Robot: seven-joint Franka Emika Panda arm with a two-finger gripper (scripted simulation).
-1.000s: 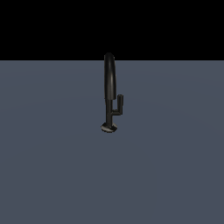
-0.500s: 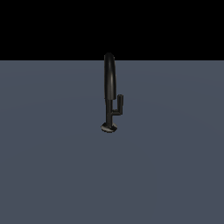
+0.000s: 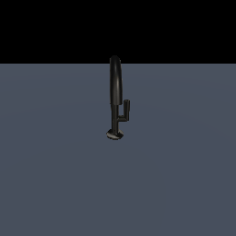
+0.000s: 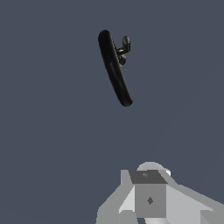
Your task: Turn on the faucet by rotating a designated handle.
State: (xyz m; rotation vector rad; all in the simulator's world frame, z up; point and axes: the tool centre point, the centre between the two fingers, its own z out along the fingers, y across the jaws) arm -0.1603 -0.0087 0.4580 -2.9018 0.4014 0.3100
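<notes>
Item: faucet (image 3: pixel 115 87), glossy black, standing upright on a plain slate-grey worktop (image 3: pixel 50 175) near the centre of the exterior view, its top reaching just above the line where the grey surface meets the black background. Parts: a small round disc base resting flat on the worktop; a thin vertical stem rising from it; a thicker arched tube spout above, seen nearly edge-on from this side. Item: handle (image 3: pixel 124 110), black, L-shaped, branching from the lower stem toward the exterior view's right as a short stub that turns up into a thicker rod; the rod stands roughly parallel to the stem and just beside it, with a narrow gap between them. From the wrist view, the faucet (image 4: pixel 114 68) appears from above as a long curved black tube, with the handle (image 4: pixel 124 47) showing as a small knob beside it. Item: tool (image 4: pixel 151 197), light grey with a darker block at its middle, visible only in the wrist view, well apart from the faucet and touching nothing; its fingertips are out of frame, so how far open it is cannot be told.
</notes>
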